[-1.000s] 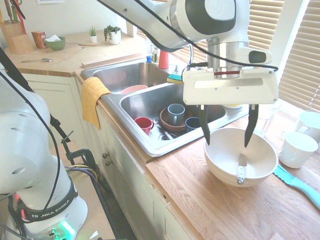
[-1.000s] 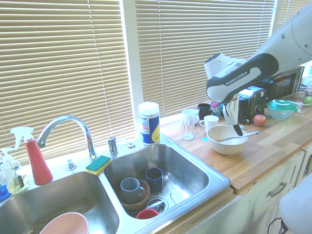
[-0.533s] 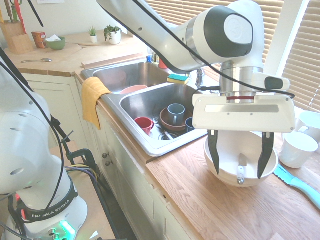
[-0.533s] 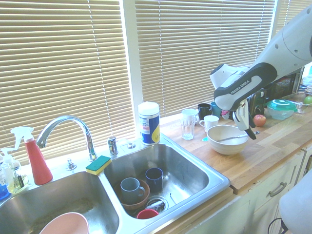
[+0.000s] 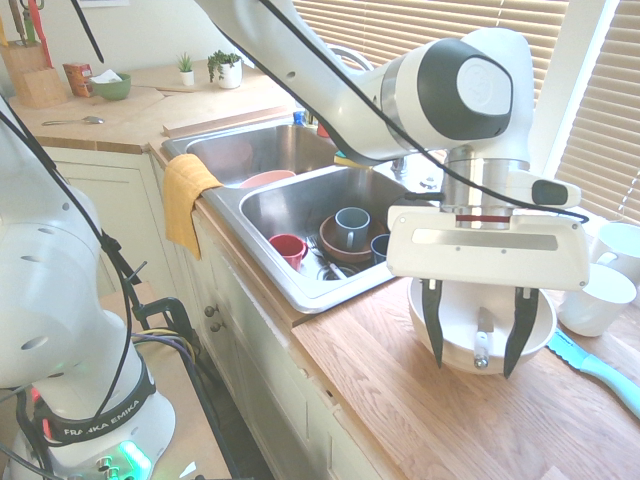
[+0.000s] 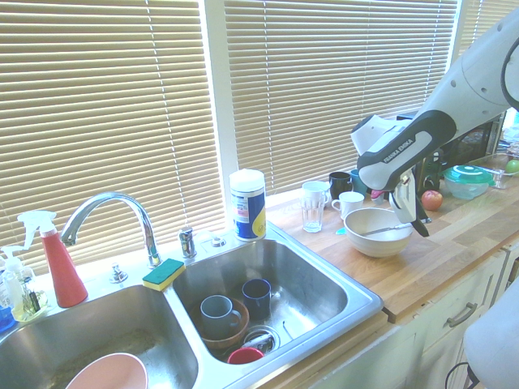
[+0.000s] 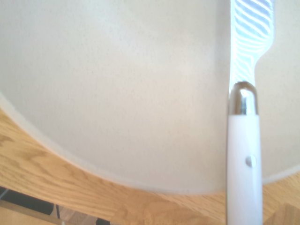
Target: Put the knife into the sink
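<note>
- Leftmost in the first exterior view, a yellow cloth (image 5: pixel 185 200) hangs over the front edge of the shiny stainless steel double-basin sink (image 5: pixel 300 285)
- Then, in the nearer basin, a red cup (image 5: pixel 288 248), a grey-blue mug (image 5: pixel 351 226) and a brown bowl (image 5: pixel 338 248) stand together
- Next, on the wooden table (image 5: pixel 400 400) just right of the sink, sits a big round cream bowl (image 5: pixel 455 350)
- The small slim knife with shiny silver blade and pale silvery-white handle (image 5: pixel 483 337) lies inside that bowl, its handle end resting up against the near rim; the wrist view shows the handle (image 7: pixel 243 164) crossing the rim over the wood
- The white arm's hand (image 5: pixel 478 345) hangs over the bowl with its two dark fingers (image 5: pixel 433 322) spread wide, one on each side of the knife, tips well above the bowl's rim level; it grips nothing
- Further right, a turquoise serrated knife (image 5: pixel 595 367) lies on the table beside the bowl, and two white mugs (image 5: pixel 597 298) stand behind it
</note>
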You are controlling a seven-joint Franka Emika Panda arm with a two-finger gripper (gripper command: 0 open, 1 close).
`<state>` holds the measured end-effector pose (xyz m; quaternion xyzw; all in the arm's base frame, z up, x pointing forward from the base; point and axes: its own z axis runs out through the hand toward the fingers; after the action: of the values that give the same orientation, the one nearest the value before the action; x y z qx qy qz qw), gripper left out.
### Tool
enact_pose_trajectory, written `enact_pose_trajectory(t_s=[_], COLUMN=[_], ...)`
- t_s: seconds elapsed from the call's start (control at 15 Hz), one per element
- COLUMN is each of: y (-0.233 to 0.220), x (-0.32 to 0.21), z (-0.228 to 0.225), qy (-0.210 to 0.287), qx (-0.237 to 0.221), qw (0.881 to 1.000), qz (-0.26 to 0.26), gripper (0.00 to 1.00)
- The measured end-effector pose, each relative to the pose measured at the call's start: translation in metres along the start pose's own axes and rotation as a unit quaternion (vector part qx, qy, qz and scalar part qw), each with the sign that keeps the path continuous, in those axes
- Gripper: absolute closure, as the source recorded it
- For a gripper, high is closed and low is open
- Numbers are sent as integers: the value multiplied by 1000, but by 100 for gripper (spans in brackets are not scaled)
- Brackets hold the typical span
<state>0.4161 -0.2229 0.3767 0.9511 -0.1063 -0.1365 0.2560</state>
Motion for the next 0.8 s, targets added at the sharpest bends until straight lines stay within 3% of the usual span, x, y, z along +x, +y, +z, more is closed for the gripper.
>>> enact_pose_trajectory(t_s=[0.8], y=[3], x=[-1], z=[-5], qy=[10], qx=[2], qw=[1000], qz=[5], gripper=[100])
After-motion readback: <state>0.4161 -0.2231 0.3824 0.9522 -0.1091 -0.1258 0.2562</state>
